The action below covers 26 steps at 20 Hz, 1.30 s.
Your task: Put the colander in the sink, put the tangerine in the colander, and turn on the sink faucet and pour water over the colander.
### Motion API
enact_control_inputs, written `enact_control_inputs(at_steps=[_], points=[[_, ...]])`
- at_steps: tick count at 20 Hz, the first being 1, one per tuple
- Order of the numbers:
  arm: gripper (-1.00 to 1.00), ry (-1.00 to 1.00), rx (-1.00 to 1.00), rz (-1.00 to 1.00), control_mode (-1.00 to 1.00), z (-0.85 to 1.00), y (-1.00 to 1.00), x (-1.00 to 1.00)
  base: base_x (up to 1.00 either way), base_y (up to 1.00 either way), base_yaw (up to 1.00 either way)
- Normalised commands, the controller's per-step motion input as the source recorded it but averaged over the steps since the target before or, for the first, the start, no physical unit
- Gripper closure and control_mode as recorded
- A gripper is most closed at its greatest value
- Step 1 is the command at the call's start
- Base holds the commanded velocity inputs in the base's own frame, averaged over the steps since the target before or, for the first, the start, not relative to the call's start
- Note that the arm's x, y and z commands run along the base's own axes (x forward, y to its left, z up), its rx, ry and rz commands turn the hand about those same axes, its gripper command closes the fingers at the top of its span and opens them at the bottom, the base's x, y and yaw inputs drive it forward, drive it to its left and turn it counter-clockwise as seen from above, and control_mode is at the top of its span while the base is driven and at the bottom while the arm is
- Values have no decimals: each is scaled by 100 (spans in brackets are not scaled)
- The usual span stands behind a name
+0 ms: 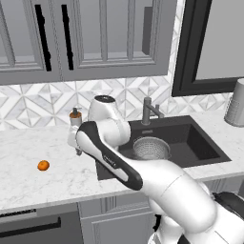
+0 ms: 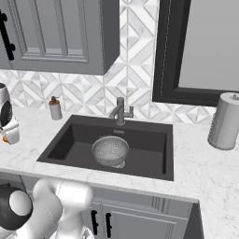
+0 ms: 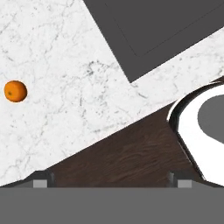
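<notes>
Item: small bright orange round tangerine (image 1: 43,165). Location: on the white marble counter (image 1: 52,176), well to the left of the sink, lying alone on bare stone; in the hand view it shows at the left edge (image 3: 15,91), free on every side.

Handling, as judged: light, firm under a thin soft peel, smooth-skinned and prone to roll on the flat stone. Best taken across its widest middle, from above, with a moderate squeeze; a hard pinch could bruise it, an off-centre one could send it rolling away.

Item: round silvery-grey metal mesh colander (image 2: 110,150). Location: already inside the large rectangular dark charcoal sink (image 2: 149,140), upright, near the drain and below the spout. Stiff, light, open at the top; wide enough to receive the fruit from above with margin.

Item: grey metal sink faucet with angled spout and lever (image 2: 121,111). Location: at the back rim of the basin. Not yet running, so far as can be seen.

Item: two-finger gripper (image 3: 112,179). Jaws stand wide apart and hold nothing. The hand hangs over the counter's front edge, near the sink's left corner, the tangerine off to one side.

Step in hand, as judged: reaching for the fruit.
</notes>
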Motion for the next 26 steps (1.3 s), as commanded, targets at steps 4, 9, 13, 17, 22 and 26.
enact_control_inputs(at_steps=[4,9,13,17,22,26], points=[[-100,0,-12,2,-100,-19,56,31,0,0,0],[-100,0,-9,0,-100,-15,56,27,0,0,0],[-100,0,-5,0,-100,-17,50,26,0,0,0],[-100,0,-3,0,-100,-26,46,29,0,0,0],[-100,0,-7,0,-100,-40,31,31,0,0,0],[-100,-1,-6,0,-100,-42,14,29,0,0,0]])
